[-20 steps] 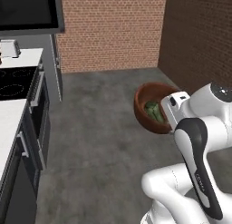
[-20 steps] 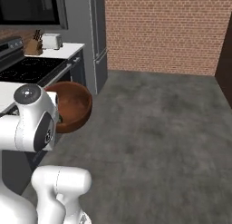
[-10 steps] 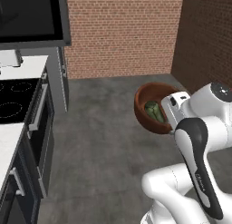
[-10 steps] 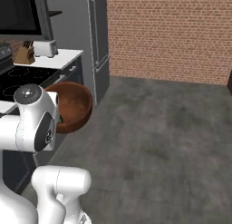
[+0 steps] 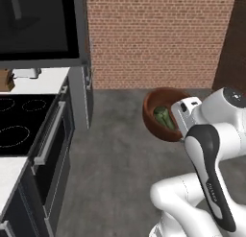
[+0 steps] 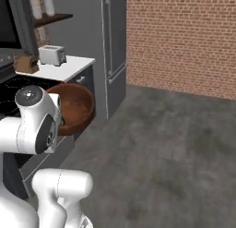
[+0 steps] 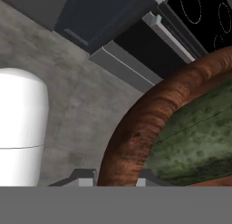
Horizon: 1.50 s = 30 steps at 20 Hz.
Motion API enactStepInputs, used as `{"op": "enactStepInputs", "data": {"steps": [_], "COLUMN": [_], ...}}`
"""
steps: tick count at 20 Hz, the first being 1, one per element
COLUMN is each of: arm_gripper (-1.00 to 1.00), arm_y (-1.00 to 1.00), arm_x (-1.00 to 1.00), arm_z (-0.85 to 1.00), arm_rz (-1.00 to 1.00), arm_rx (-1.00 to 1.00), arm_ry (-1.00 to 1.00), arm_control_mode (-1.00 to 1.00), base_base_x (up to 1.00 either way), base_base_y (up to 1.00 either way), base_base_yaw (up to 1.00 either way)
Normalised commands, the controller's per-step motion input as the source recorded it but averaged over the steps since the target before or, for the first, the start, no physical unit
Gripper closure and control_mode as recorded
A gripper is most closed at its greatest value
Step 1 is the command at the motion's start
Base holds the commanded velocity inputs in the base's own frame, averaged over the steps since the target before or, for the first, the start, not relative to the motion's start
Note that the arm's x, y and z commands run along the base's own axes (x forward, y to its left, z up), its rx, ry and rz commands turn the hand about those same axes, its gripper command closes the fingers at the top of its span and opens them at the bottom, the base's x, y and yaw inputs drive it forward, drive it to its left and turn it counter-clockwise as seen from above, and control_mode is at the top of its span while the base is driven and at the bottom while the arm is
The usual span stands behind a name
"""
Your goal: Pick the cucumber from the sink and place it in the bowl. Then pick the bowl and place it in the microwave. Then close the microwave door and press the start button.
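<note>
Gripper (image 7: 115,175) pinches bowl (image 5: 163,113) rim w/ cucumber (image 5: 164,117) inside, carried above floor; base has swung toward stove (image 5: 19,125) since a sec ago, microwave leg underway

arm (image 5: 211,149): glossy white rounded shells | dark grey joints | small lettering

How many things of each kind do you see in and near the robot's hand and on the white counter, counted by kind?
Bowl: 1
Cucumber, lying in the bowl: 1
Toaster on the counter: 1
Brown block beside the toaster: 1
Total: 4
</note>
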Motion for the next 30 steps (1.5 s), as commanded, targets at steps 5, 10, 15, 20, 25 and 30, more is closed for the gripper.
{"op": "enactStepInputs", "data": {"steps": [5,10,15,20,25,30], "arm_gripper": [1.00,1.00,1.00,1.00,1.00,1.00], "arm_y": [0.00,0.00,0.00,0.00,0.00,0.00], "arm_x": [0.00,0.00,0.00,0.00,0.00,0.00], "arm_z": [0.00,0.00,0.00,0.00,0.00,0.00], "arm_rz": [0.00,0.00,0.00,0.00,0.00,0.00], "arm_rx": [0.00,0.00,0.00,0.00,0.00,0.00], "arm_ry": [0.00,0.00,0.00,0.00,0.00,0.00], "arm_control_mode": [1.00,1.00,1.00,1.00,1.00,1.00], "base_base_x": [0.50,0.11,0.00,-0.02,-0.07,-0.12], "base_base_y": [-0.67,-0.60,-0.45,-0.28,-0.40,-0.92], "base_base_yaw": [0.59,0.77,0.88,0.95,0.89,0.51]}}
